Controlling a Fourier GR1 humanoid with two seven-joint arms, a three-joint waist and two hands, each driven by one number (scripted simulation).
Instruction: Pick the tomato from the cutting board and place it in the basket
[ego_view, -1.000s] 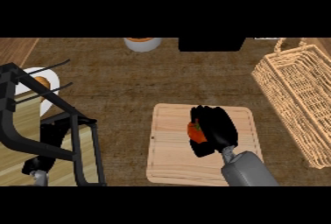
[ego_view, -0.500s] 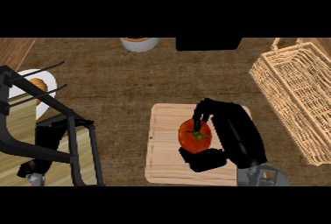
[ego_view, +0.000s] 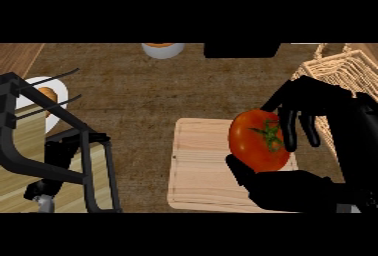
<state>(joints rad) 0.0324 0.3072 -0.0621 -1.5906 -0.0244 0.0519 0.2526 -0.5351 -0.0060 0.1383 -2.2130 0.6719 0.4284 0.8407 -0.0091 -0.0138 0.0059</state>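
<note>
A red tomato (ego_view: 255, 141) with a green stem is lifted above the pale wooden cutting board (ego_view: 203, 170). My right hand (ego_view: 317, 145) is shut on the tomato, fingers curled over its right side and thumb under it. A woven wicker basket (ego_view: 336, 70) stands at the right edge, behind and beside that hand. My left hand (ego_view: 55, 162) shows dark at the lower left, partly hidden behind a black wire rack, so its fingers are unclear.
A black wire rack (ego_view: 52, 130) stands on the left over a light wooden surface. A white plate (ego_view: 48, 95) with an orange item lies at far left. A white-and-orange cup (ego_view: 162, 49) and a black object (ego_view: 240, 49) sit at the back.
The right hand has risen with the tomato, which now looks much larger and sits clear of the board. The view is essentially unchanged.
</note>
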